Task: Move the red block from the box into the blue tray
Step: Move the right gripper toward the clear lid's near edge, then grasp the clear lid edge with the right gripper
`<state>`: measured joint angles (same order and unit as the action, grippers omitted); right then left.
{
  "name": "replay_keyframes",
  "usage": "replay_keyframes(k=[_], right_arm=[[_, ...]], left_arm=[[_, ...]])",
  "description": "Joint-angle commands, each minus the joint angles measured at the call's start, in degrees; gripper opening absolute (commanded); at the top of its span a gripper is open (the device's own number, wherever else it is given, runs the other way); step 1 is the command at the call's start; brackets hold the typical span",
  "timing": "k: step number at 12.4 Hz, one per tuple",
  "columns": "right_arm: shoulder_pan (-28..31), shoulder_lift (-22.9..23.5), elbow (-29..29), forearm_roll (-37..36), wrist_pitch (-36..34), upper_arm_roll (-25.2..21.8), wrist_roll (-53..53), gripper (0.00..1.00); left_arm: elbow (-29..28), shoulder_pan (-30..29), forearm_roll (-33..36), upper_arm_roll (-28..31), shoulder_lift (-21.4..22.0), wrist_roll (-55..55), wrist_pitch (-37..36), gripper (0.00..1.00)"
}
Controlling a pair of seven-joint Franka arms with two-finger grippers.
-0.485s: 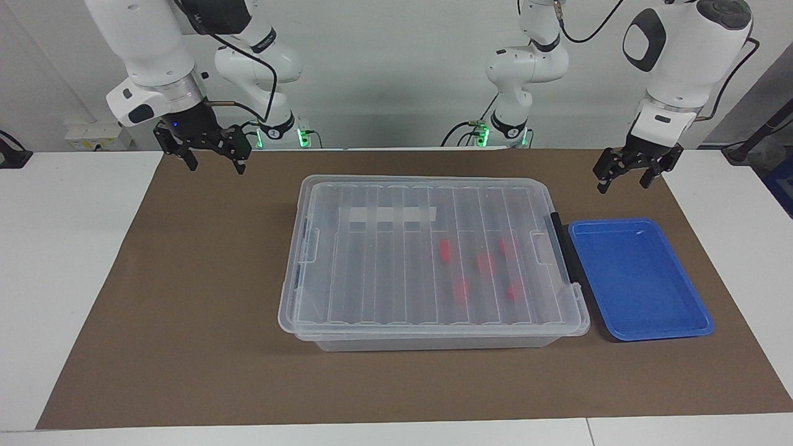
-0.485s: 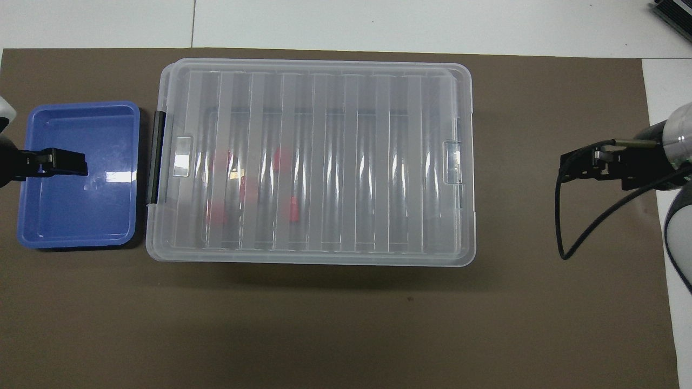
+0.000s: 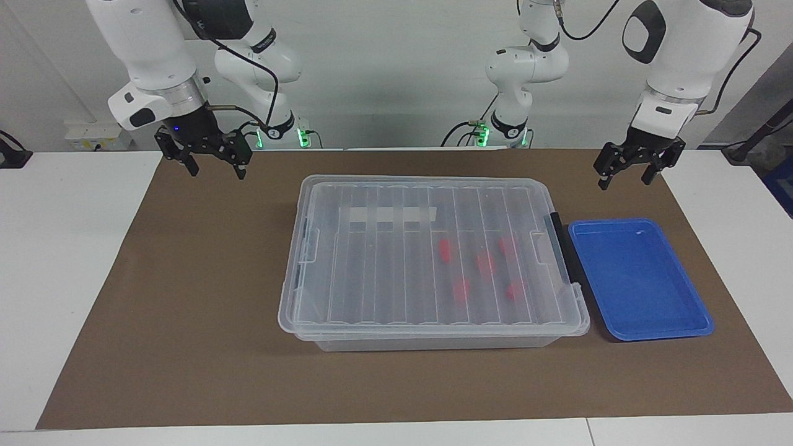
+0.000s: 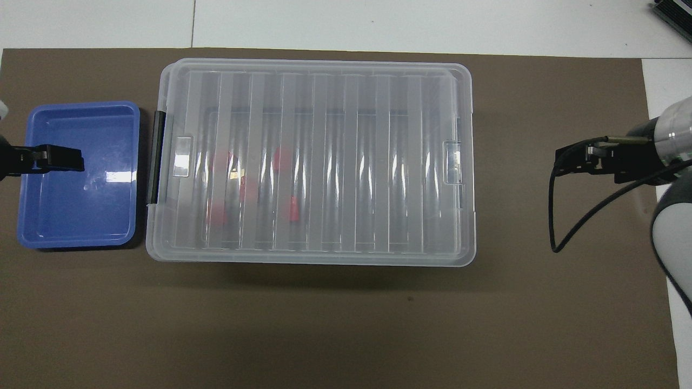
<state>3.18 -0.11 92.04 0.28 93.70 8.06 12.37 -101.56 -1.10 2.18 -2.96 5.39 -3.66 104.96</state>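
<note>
Five red blocks [image 3: 486, 263] blur beneath the one box's [image 3: 427, 260] closed ribbed lid beside one blue tray [image 3: 638, 279]; left gripper [image 3: 626, 176] and right gripper [image 3: 217, 167] hang released, empty.

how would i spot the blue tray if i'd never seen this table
Find the large clear box with the ribbed lid in the middle of the brown mat. Right beside it, at the left arm's end of the table, next to the box's dark latch, lies the blue tray. It is the only solid bright blue thing: shallow, rimmed, open and much smaller than the box.
</note>
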Motion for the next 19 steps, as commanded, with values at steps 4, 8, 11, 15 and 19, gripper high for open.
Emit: replay_keyframes(k=[4, 8, 11, 15, 19], right_arm=[[-2.8, 0.3, 8.1, -0.9, 10.4, 0.8, 5.9, 0.95], [-7.0, 1.0, 12.9, -0.9, 16.2, 0.8, 7.7, 0.84], [-8.5, 1.7, 15.1, -0.9, 19.2, 0.8, 8.6, 0.85], [-10.3, 1.9, 17.7, -1.2, 21.5, 0.7, 8.6, 0.91], [-10.3, 1.6, 19.6, -2.7, 21.9, 0.8, 7.8, 0.90]], left_arm=[[4.8, 0.2, -0.3, 0.1, -0.2, -0.5, -6.6, 1.00], [6.4, 1.1, -0.8, -0.6, -0.8, -0.6, -5.9, 1.00], [4.6, 2.4, -0.8, -0.7, 0.1, 0.1, -6.6, 1.00], [3.7, 2.3, -0.8, -0.7, 1.3, 0.1, -13.9, 1.00], [3.5, 3.1, -0.8, -0.8, 2.0, 0.2, -20.7, 1.00]])
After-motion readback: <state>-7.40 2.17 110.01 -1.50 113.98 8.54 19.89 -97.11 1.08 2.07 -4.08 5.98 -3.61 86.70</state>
